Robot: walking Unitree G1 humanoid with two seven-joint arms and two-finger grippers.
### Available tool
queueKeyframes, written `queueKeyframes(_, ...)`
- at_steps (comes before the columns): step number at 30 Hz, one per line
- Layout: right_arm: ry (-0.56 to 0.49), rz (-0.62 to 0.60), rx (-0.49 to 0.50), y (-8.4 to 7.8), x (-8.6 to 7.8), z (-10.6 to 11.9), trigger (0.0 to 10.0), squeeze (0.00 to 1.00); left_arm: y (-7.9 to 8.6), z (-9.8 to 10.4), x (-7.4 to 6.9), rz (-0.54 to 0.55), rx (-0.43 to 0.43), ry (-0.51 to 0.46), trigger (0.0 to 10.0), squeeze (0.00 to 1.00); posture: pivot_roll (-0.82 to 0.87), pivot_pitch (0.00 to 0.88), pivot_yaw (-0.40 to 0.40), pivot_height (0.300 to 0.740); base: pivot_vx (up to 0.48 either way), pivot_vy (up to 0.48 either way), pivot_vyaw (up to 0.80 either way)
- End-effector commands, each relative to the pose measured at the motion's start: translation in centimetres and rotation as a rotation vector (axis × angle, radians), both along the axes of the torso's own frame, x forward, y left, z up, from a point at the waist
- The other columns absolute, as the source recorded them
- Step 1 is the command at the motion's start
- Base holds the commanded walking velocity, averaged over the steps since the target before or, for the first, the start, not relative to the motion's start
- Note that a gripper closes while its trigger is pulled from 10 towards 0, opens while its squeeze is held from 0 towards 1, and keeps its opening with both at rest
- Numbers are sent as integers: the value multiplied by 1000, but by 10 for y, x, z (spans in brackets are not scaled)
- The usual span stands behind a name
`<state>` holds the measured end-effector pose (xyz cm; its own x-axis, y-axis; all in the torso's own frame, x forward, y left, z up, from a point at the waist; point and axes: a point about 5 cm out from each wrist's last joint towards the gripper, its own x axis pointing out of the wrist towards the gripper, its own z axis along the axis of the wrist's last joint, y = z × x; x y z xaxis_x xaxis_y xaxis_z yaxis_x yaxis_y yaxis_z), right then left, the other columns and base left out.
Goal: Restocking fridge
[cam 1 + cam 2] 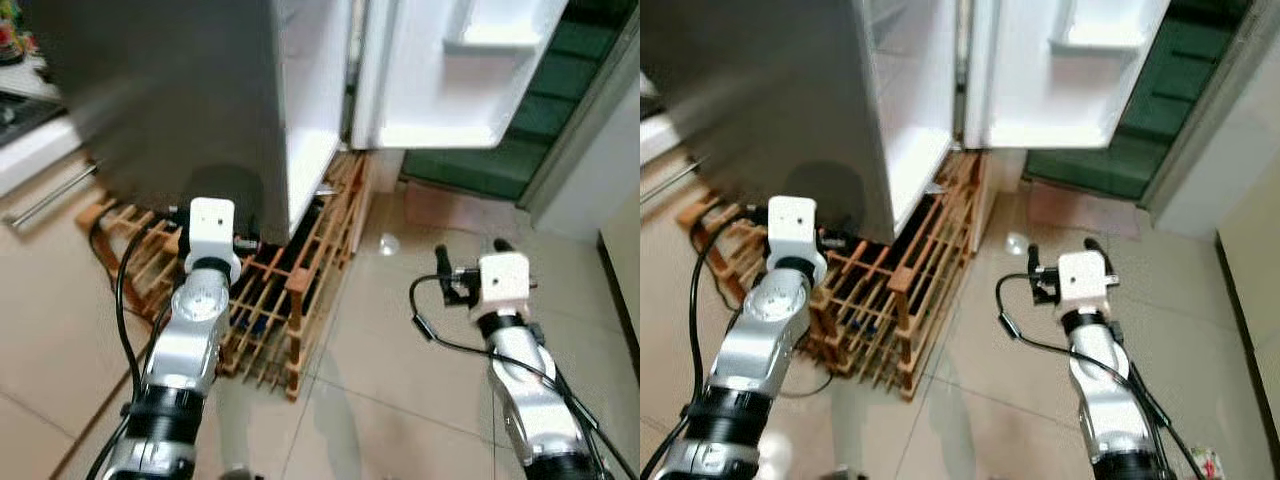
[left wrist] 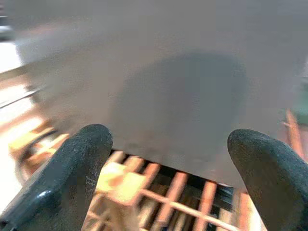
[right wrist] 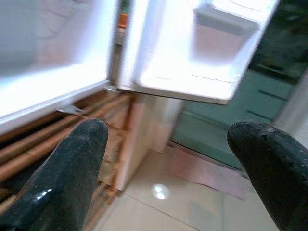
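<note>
tiled floor (image 1: 400, 380), wooden rack (image 1: 290, 290) under fridge (image 1: 180, 100) w/ open door (image 1: 460, 70)

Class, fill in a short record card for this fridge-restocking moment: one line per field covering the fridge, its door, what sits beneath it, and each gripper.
Fridge: grey-sided fridge, standing on a wooden rack
Door: white fridge door swung open, its shelves bare
Floor: beige tiled floor
Left gripper: left gripper open, holding nothing, facing the fridge's grey side
Right gripper: right gripper open, holding nothing, facing the open door
</note>
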<state>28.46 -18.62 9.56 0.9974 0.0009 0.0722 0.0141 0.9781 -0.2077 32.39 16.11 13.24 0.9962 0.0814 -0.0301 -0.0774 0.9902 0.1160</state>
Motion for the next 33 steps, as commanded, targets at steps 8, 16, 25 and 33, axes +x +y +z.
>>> queueKeyframes(8, 9, 27, 45, 4, 11, 4, 10000, 0, 0, 13, -15, 25, -124, -119, 10000, 0, -11, 0, -48, 740, -97, -130, 732)
queueKeyframes(16, 12, 89, 63, 18, 14, 5, 10000, 0, 0, 15, -16, 35, -120, -138, 10000, 0, -2, 0, -50, 740, -98, 152, 698)
queueKeyframes(25, -12, 74, 241, 17, 20, 13, 10000, 0, 9, 9, -14, 22, 1, -133, 10000, 0, 7, 0, -57, 740, 0, 0, 671)
queueKeyframes(33, -4, 124, 261, 32, 7, 6, 10000, 0, 30, 1, -22, 93, 53, -105, 10000, 0, 9, 0, -54, 740, 0, 0, 663)
